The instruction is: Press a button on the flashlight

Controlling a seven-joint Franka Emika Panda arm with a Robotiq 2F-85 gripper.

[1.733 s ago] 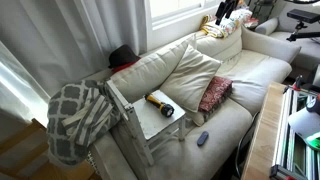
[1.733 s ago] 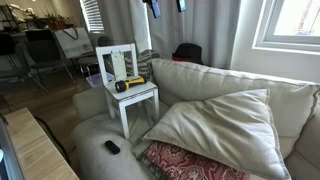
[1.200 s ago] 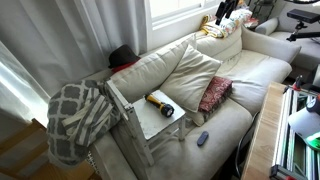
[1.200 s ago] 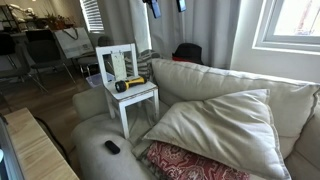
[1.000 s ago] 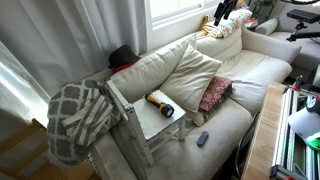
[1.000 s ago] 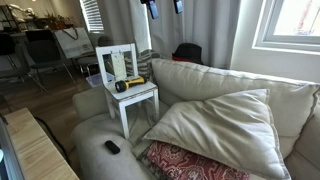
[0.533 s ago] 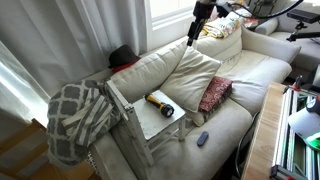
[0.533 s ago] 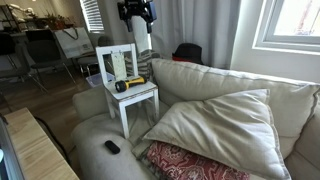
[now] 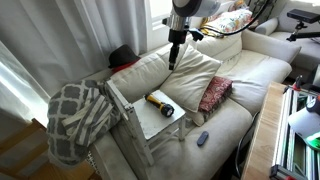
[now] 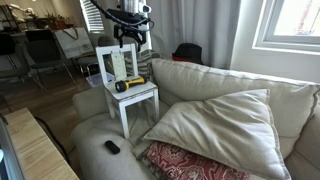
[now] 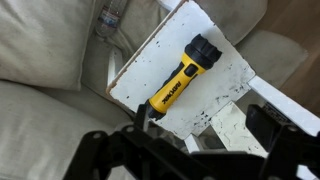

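The flashlight (image 9: 160, 103), yellow-orange with a black head, lies on the seat of a small white chair (image 9: 150, 122) that rests on the cream sofa. It shows in both exterior views (image 10: 129, 85) and in the wrist view (image 11: 181, 79). My gripper (image 9: 174, 57) hangs in the air well above the chair, fingers pointing down. An exterior view shows it just above the chair's backrest (image 10: 127, 40). In the wrist view the jaws (image 11: 203, 120) are open and empty, with the flashlight below and apart from them.
A small dark remote-like object (image 9: 203, 138) lies on the sofa's front edge (image 10: 112, 147). A plaid blanket (image 9: 75, 115) hangs beside the chair. A red patterned pillow (image 9: 214, 94) and a large cream cushion (image 10: 220, 125) lie further along the sofa. A plastic bottle (image 11: 108, 18) lies near the chair.
The arm has come down from the top of the picture and moved along the sofa toward the white chair. The flashlight and chair have not moved.
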